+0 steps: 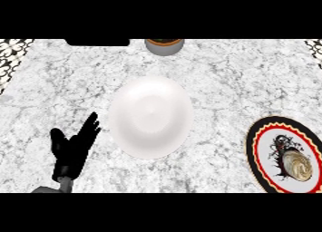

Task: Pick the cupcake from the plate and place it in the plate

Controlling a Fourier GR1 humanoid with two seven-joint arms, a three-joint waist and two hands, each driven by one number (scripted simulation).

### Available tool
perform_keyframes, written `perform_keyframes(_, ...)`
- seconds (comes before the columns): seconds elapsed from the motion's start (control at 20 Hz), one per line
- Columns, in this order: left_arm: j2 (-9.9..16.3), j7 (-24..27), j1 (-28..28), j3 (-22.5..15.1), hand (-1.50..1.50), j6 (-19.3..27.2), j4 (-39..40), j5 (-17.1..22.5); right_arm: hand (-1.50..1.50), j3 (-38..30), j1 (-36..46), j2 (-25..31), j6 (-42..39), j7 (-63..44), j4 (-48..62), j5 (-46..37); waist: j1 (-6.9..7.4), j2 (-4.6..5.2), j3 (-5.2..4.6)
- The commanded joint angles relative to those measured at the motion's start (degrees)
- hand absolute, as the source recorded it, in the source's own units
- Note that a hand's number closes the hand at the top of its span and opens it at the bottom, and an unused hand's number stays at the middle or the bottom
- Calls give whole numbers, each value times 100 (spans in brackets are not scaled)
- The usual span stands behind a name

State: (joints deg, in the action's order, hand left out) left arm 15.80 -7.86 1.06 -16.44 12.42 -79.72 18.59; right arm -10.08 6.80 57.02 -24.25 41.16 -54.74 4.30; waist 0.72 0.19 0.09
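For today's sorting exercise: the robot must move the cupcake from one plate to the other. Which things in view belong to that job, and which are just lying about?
Belongs to the job:
cupcake
patterned plate under it
white plate
left hand, open, resting beside the white plate

Just lying about:
grey pot at the counter's far edge
black object beside it

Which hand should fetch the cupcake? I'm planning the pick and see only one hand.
Probably the right. The cupcake sits on the patterned plate at the counter's right edge. The left hand rests open at lower left, beside the white plate. The right hand isn't in view.
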Motion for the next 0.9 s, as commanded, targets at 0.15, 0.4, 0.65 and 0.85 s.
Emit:
perform_keyframes(0.15,52,34,-328,135,0,-116,-160,32,-150,558,-523,240,122,-126,-1052,-885,-113,-41,-15)
perform_keyframes(0.4,-129,-50,-265,169,0,-47,-115,-169,-150,712,-718,-269,496,-852,-1805,-1340,-105,-31,-12)
perform_keyframes(0.65,24,-373,-158,436,0,-247,-299,-163,-150,696,-887,-653,805,-1048,-1953,-1945,-88,-25,-9)
perform_keyframes(0.85,-128,-682,-75,357,0,-71,-531,-291,-150,779,-970,-548,385,-1843,-2551,-2075,-97,-31,-11)
